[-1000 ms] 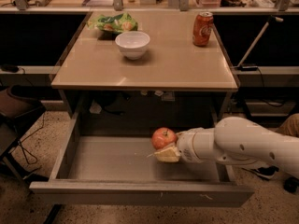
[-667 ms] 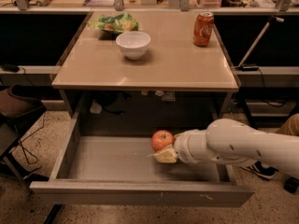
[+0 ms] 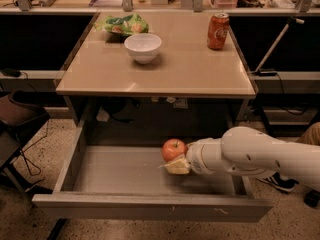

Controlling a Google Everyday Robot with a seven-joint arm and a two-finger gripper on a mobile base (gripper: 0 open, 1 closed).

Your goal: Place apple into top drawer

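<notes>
The top drawer (image 3: pixel 120 173) is pulled wide open under the table, its grey floor bare on the left. The apple (image 3: pixel 174 148), red-orange and round, is inside the drawer space right of centre, near the back. My gripper (image 3: pixel 173 157) reaches in from the right on a thick white arm (image 3: pixel 250 154). It is opening around the apple, with one pale finger (image 3: pixel 178 166) showing at the apple's lower front. I cannot tell if the apple touches the drawer floor.
On the tan tabletop (image 3: pixel 170 71) stand a white bowl (image 3: pixel 143 46), a red soda can (image 3: pixel 218 30) and a green snack bag (image 3: pixel 122 25). The drawer's front panel (image 3: pixel 150 207) juts toward me. A dark chair (image 3: pixel 20 115) is at left, a leaning rod (image 3: pixel 274 46) at right.
The arm has shifted slightly left and lower inside the drawer, with the apple still in the opening gripper. The drawer and the things on the table have not moved.
</notes>
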